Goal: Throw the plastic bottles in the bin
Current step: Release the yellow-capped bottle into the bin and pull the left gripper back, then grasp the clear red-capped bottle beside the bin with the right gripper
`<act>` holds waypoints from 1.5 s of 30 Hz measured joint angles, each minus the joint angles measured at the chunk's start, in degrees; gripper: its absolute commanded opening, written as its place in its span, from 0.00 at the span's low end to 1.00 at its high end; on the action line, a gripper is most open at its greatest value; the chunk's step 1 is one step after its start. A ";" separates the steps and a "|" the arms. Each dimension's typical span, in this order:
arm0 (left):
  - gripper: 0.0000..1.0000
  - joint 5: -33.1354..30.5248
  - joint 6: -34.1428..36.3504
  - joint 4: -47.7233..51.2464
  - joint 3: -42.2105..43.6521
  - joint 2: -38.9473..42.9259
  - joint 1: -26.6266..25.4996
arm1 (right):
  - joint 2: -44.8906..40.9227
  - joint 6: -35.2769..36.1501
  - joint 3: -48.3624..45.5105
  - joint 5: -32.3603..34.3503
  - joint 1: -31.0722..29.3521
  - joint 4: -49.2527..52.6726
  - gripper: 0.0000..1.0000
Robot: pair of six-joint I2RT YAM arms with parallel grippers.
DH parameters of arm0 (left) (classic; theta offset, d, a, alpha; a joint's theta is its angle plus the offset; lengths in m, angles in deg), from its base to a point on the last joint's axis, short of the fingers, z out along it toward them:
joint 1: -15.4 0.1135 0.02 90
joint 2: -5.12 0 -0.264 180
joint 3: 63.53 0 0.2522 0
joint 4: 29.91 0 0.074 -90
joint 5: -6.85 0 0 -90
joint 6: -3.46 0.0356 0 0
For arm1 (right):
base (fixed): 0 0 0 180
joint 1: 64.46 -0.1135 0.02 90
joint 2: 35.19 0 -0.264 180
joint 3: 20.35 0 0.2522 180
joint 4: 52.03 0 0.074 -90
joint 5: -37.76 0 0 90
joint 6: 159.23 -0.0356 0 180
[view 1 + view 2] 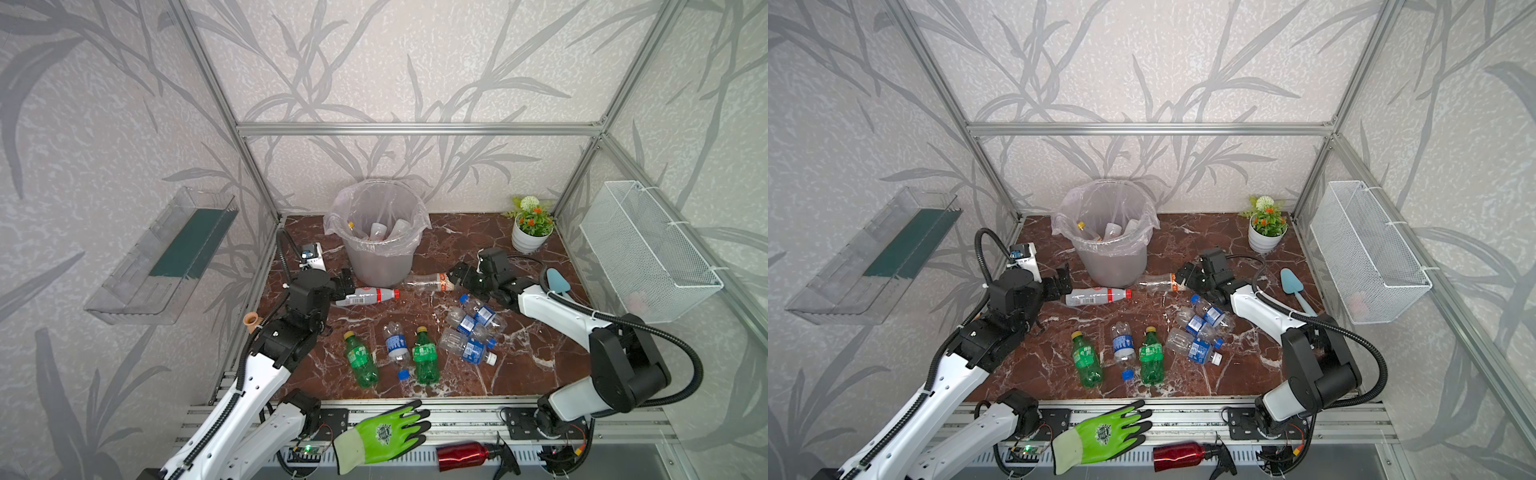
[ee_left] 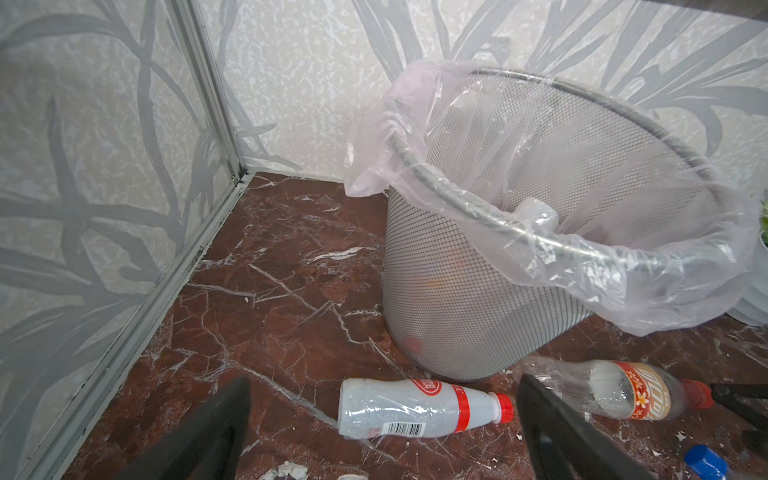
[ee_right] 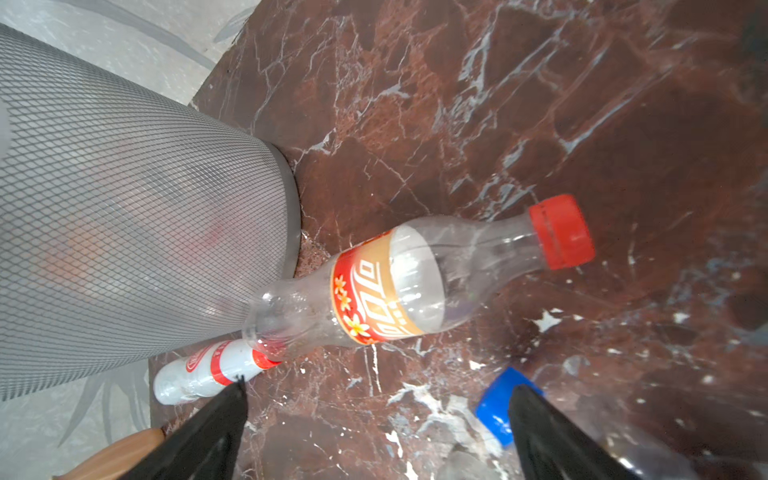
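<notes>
The bin (image 1: 380, 253) stands near the back edge of the table (image 1: 461, 243), a few plastic bottles (image 1: 377, 231) inside it and the rest lying in front. The left gripper (image 1: 352, 284), fingers spread and empty, faces the white bottle (image 1: 365, 296). The right gripper (image 1: 454, 277), likewise spread, faces the red-labelled bottle (image 1: 430, 282).

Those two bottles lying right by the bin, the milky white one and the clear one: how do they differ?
The white bottle has a cloudy body; the clear bottle is see-through. The white bottle wears a narrow red band; the clear bottle a broad red-and-tan label. The white bottle lies before the left pincer, the clear bottle before the right pincer. Both lie on their sides with red caps.
</notes>
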 measured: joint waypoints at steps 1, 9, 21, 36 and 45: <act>0.99 -0.07 -0.02 0.09 0.28 -0.13 0.00 | 0.74 -1.42 0.28 0.46 -0.70 -0.13 0.98; 0.99 -0.22 -0.02 0.94 2.54 0.09 0.00 | 6.23 -11.26 3.98 2.36 -2.86 0.50 0.98; 0.99 -0.22 0.57 0.94 3.69 0.61 0.00 | 14.16 -23.63 12.52 4.44 -6.45 2.93 0.99; 0.99 0.04 1.05 0.48 4.31 1.27 0.00 | 24.79 -23.41 24.20 10.03 -7.02 12.76 0.95; 0.99 0.04 1.49 0.50 4.31 1.27 0.00 | 31.32 -19.82 30.75 10.71 -6.95 14.53 0.82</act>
